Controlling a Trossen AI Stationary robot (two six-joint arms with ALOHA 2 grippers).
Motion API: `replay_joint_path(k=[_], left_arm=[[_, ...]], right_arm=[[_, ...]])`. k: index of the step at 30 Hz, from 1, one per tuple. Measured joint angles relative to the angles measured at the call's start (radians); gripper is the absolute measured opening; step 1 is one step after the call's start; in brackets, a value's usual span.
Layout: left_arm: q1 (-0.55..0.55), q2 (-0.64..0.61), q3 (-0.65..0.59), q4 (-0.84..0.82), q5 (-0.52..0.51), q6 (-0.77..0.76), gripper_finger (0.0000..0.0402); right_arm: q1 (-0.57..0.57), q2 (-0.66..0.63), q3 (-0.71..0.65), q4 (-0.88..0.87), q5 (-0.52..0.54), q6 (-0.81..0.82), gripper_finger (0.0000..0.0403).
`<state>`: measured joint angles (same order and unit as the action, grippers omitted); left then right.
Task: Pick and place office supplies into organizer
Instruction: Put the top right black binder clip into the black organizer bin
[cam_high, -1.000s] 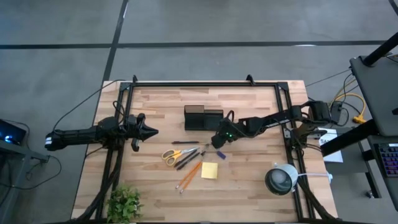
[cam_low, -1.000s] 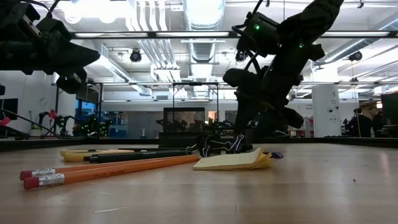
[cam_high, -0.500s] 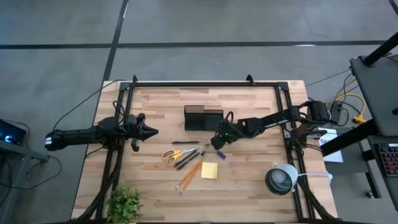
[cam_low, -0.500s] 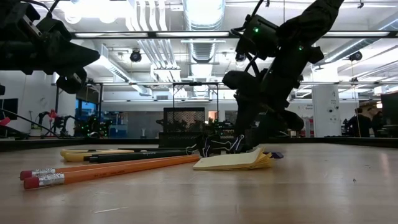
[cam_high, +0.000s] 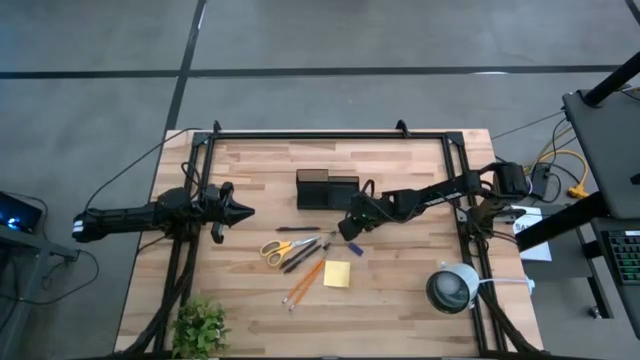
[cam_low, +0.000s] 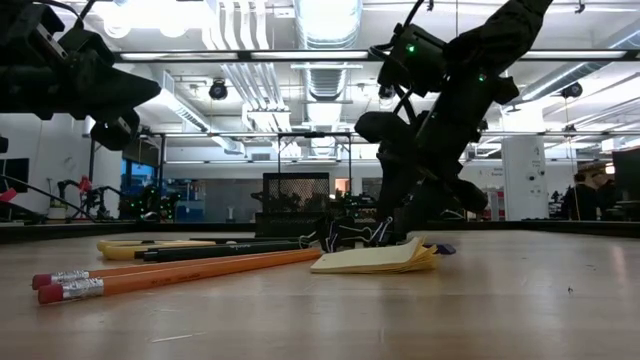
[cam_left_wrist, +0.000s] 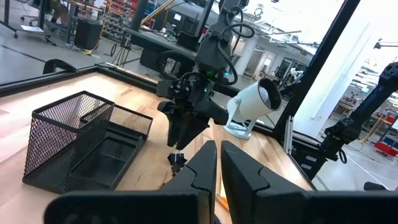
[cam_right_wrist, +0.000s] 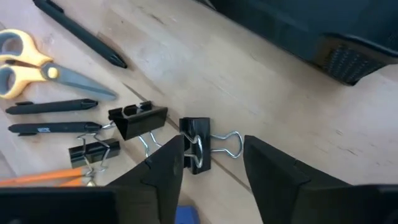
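Note:
The black mesh organizer (cam_high: 326, 190) stands on the table's far middle. Near of it lie yellow-handled scissors (cam_high: 277, 249), dark pens (cam_high: 300, 252), orange pencils (cam_high: 303, 283), a yellow sticky-note pad (cam_high: 337, 274) and a small purple block (cam_high: 356, 251). Three black binder clips lie by the pens. My right gripper (cam_right_wrist: 214, 165) slants down over one clip (cam_right_wrist: 196, 152), open, one finger on each side of it. My left gripper (cam_high: 245, 210) waits shut and level above the table's left side. My right gripper comes at the binder clip slanting down from the table's right. One finger (cam_right_wrist: 166, 167) stands beside the clip's black body (cam_right_wrist: 191, 155) and the other (cam_right_wrist: 273, 174) beyond its wire handles (cam_right_wrist: 227, 143). Whether either touches it I cannot tell. The clip lies flat on the table.
A round white-grey device (cam_high: 452, 289) stands at the near right and a small green plant (cam_high: 200, 327) at the near left corner. Two more binder clips (cam_right_wrist: 137, 119) (cam_right_wrist: 93, 151) lie close beside the first. A black frame rail (cam_high: 330, 134) runs along the far edge.
My right gripper has stayed over the binder clip, and its fingers have drawn somewhat closer together around it. The clip and the other supplies have not moved.

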<state>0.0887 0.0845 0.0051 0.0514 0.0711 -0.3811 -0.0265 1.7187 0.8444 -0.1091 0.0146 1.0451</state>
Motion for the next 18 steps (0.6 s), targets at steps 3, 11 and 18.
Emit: replay_joint_path(k=[3,11,18], left_arm=[[0.000,0.000,0.000,0.000,0.000,0.000,0.0008],[0.000,0.000,0.000,0.000,0.000,0.000,0.0008],[0.000,0.000,0.000,0.000,0.000,0.000,0.0008]], right_arm=[[0.000,0.000,0.000,0.026,-0.013,0.000,0.0128],[0.000,0.004,0.000,0.039,-0.014,0.003,0.0093],[0.000,0.050,0.000,0.044,-0.023,0.036,0.0091]])
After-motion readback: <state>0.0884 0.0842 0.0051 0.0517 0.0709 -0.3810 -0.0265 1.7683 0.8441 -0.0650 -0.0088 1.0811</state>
